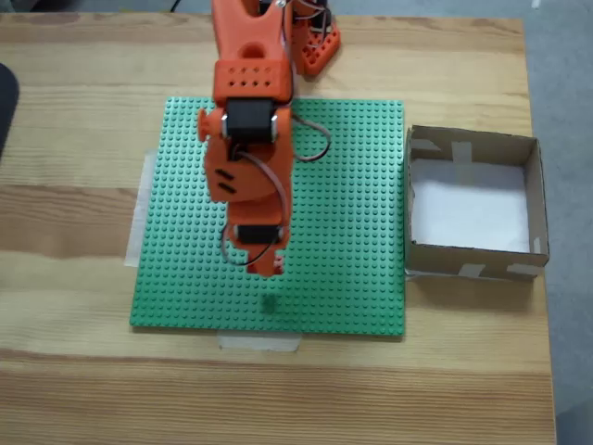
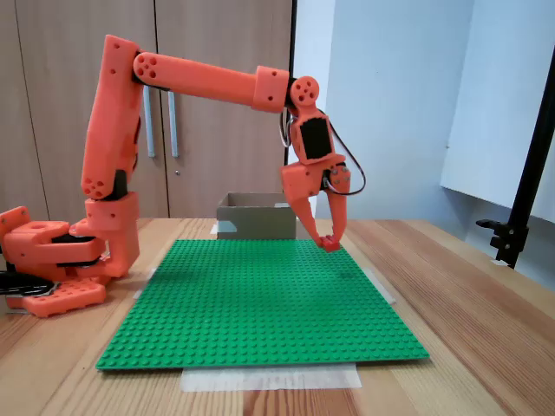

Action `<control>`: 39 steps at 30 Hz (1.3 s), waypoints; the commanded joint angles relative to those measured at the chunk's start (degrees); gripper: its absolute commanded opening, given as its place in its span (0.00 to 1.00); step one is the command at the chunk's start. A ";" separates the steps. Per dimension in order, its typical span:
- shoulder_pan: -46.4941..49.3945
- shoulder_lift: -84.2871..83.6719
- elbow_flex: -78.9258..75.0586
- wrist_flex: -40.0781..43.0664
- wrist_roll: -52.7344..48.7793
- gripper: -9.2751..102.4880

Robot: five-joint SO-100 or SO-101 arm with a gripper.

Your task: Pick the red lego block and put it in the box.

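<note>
The orange arm reaches out over the green baseplate. In a fixed view from the side, my gripper hangs a little above the plate, pointing down, its fingers closed together on a small red lego block at the tips. From above, the gripper is over the plate's middle-front area, and its shadow falls just below it; the block is mostly hidden under the fingers there. The box, brown cardboard with a white bottom, stands to the right of the plate and holds nothing. It shows behind the arm from the side, box.
The baseplate is taped to a wooden table. The arm's base sits at the table's far edge in the top view. The table's right edge runs just past the box.
</note>
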 commanded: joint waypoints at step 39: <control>-34.54 15.29 -8.96 12.57 12.48 0.11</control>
